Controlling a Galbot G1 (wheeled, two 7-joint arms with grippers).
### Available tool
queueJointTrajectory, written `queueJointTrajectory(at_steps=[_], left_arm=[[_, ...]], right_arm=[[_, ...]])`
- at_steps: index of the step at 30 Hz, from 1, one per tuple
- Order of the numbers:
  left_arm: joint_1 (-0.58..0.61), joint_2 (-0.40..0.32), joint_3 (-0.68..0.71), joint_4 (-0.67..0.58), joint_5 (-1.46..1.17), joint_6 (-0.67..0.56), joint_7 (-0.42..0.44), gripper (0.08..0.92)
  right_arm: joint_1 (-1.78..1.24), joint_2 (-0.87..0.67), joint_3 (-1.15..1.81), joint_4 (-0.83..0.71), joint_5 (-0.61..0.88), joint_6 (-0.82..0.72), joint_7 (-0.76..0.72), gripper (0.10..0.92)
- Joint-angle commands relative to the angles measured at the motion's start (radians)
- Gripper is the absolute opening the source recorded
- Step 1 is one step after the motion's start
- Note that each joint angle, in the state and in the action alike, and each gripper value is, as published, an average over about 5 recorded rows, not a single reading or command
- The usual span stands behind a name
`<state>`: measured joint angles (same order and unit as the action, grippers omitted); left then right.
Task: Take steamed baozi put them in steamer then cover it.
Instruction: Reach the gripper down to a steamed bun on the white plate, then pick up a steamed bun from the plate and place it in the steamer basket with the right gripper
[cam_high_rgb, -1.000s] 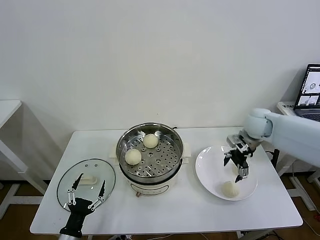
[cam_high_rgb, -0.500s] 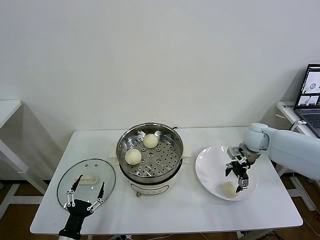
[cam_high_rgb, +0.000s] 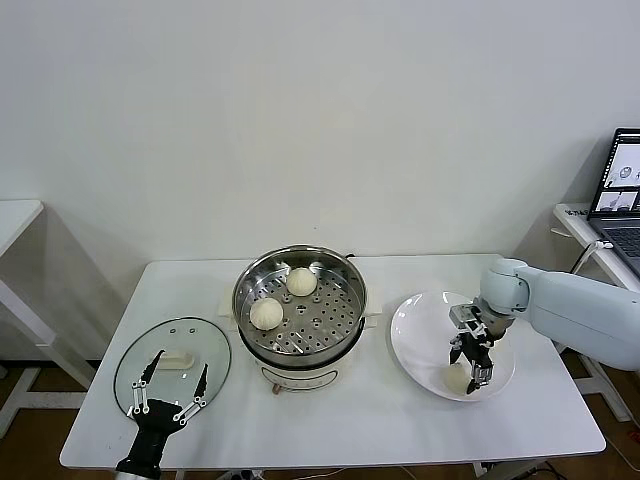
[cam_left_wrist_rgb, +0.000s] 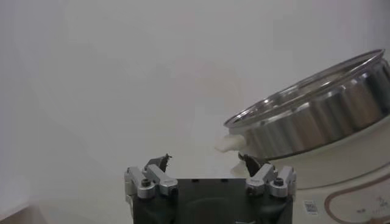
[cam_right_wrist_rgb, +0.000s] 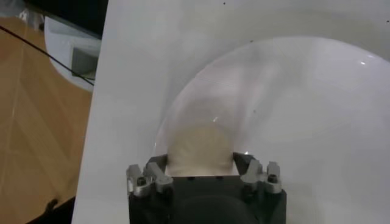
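One steamed baozi (cam_high_rgb: 457, 378) is sitting near the front edge of the white plate (cam_high_rgb: 420, 325), w/ the right gripper (cam_high_rgb: 468, 368) reaching down over it. Its fingers are spread to either side of the bun (the right wrist view is showing the bun (cam_right_wrist_rgb: 200, 150) filling the gap between them), but whether they're pressing in is not something I can tell; the bun is resting on the plate, not lifted. The straddling pose looks like a grasp in progress, prob. to carry this one across to the steamer (cam_high_rgb: 300, 300) at table centre.

Two baozi (cam_high_rgb: 266, 314) are lying on the steamer's perforated floor, toward its left and back, apart from each other, leaving room on the right. The plate is holding a second bun too, hidden behind the right gripper in the head view.

The cover (cam_high_rgb: 172, 365) is lying flat on the table left of the steamer, handle up. The left gripper (cam_high_rgb: 170, 392) is waiting over its near edge, fingers wide apart, holding nothing, likely parked for the covering step.
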<state>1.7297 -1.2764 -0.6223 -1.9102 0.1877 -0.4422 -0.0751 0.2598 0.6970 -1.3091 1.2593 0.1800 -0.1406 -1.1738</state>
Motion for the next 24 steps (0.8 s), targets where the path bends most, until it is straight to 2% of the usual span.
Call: queueJointTrajectory(at_steps=[1,5,11,17,24], left_arm=[[-0.001,0.002,0.000,0.001,0.001,0.001,-0.002,0.823],[-0.004,0.005,0.005,0.000,0.001,0.004,-0.002,0.823],[-0.012,0.010,0.013,-0.004,0.001,0.009,-0.002,0.823],[-0.013,0.011,0.017,-0.010,0.001,0.011,-0.002,0.823],[-0.008,0.012,0.017,-0.014,0.002,0.007,-0.003,0.823]], right_arm=[[0.034,-0.004,0.009,0.014,0.007,0.005,-0.010,0.649],[0.138,-0.009,0.006,0.057,0.010,0.047,-0.045,0.628],[0.380,0.053,0.021,0.131,0.000,0.216,-0.102,0.628],[0.529,0.209,0.049,0.163,0.005,0.402,-0.091,0.628],[0.534,0.384,0.068,0.175,-0.059,0.585,-0.029,0.628]])
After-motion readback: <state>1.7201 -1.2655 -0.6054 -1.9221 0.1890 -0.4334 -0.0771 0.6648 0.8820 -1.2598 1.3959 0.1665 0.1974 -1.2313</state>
